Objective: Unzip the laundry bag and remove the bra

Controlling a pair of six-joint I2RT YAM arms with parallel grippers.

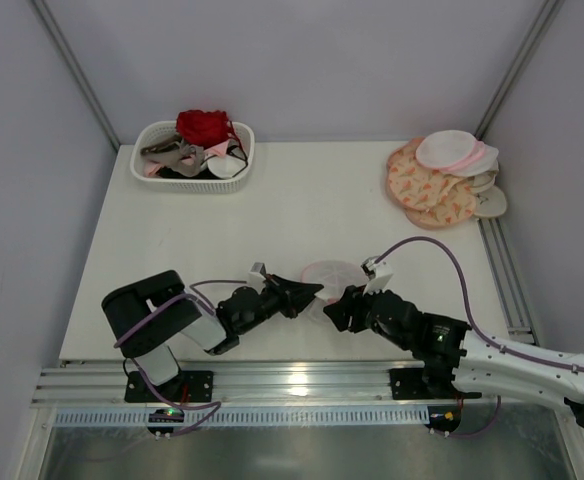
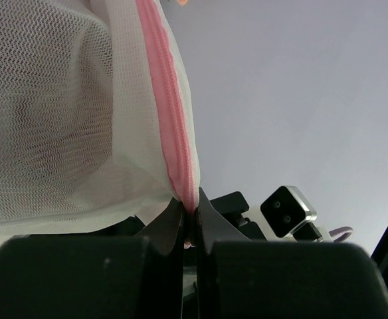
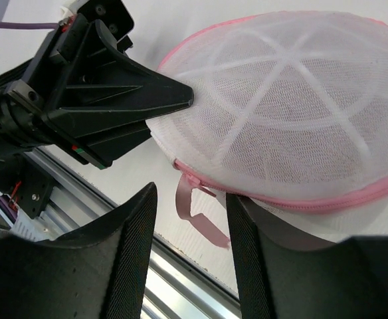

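The laundry bag (image 1: 330, 273) is a small white mesh dome with a pink zipper rim, held up above the table near its front edge between both arms. My left gripper (image 2: 189, 211) is shut on the pink zipper rim at the bag's (image 2: 61, 119) left edge. In the right wrist view the bag (image 3: 293, 113) fills the upper right, and its pink zipper pull ribbon (image 3: 195, 214) hangs down. My right gripper (image 3: 191, 199) stands open around that ribbon without touching it. The left gripper (image 3: 177, 100) shows there pinching the rim. The bra is hidden; only a dim shape shows through the mesh.
A white slotted basket (image 1: 240, 170) holding red and other garments stands at the back left. Peach-patterned round pouches (image 1: 434, 190) are stacked at the back right. An aluminium rail (image 1: 292, 382) runs along the near edge, just below the grippers.
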